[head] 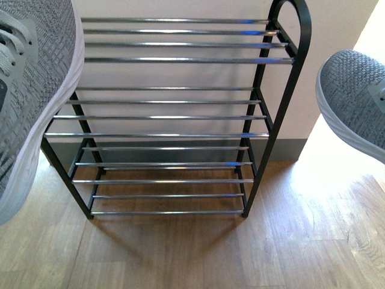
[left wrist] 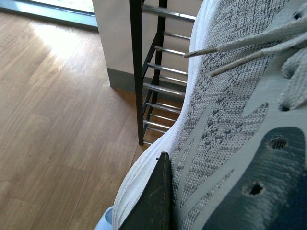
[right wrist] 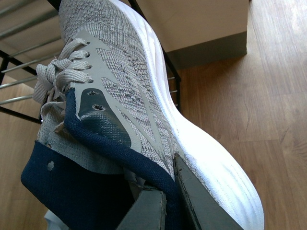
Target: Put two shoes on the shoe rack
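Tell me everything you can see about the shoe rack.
The shoe rack has a thin black metal frame, curved at the top end, and three visible tiers of shiny chrome bars running crosswise. It stands upright on the wood floor, close to a pale wall. Its shelves are bare. The left shoe, held in the air, hides its left end; whether they touch cannot be told. The right shoe hangs clear to its right.

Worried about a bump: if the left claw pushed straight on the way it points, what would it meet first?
Probably the shoe rack: its black side post stands just past the shoe that the left claw grips, though depth is hard to judge.
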Motion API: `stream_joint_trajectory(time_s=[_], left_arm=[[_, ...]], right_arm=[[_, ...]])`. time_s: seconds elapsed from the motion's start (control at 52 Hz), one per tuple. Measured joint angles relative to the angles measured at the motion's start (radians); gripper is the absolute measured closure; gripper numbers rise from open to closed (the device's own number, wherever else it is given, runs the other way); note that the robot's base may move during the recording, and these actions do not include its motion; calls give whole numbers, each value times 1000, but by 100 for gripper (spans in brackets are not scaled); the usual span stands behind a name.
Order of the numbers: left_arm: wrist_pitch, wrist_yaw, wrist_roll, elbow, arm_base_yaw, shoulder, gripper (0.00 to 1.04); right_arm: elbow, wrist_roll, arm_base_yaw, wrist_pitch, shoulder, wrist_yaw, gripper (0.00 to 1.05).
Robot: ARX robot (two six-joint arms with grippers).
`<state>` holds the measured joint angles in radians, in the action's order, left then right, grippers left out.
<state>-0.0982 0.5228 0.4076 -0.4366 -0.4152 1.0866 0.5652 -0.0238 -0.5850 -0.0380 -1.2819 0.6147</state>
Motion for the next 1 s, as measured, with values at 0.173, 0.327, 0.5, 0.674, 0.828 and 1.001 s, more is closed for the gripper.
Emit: stream_joint_trajectory(time_s=[0.173, 0.327, 0.5, 0.674, 0.828, 1.001], left_arm=[[0, 1, 0, 0, 0, 0, 103], [0, 1, 0, 0, 0, 0, 103], [0, 0, 0, 0, 0, 0, 103], [0, 1, 0, 0, 0, 0, 103], [0, 0, 0, 0, 0, 0, 103], [0, 0, 0, 0, 0, 0, 103]], right_arm=[[0, 0, 0, 0, 0, 4, 104], [0, 0, 0, 0, 0, 5, 104], [0, 0, 0, 0, 0, 3, 104], [-93, 35, -4, -470, -3, 143, 104], [23, 113, 60, -385, 46, 73, 104], [173, 253, 193, -198, 46, -27, 104]])
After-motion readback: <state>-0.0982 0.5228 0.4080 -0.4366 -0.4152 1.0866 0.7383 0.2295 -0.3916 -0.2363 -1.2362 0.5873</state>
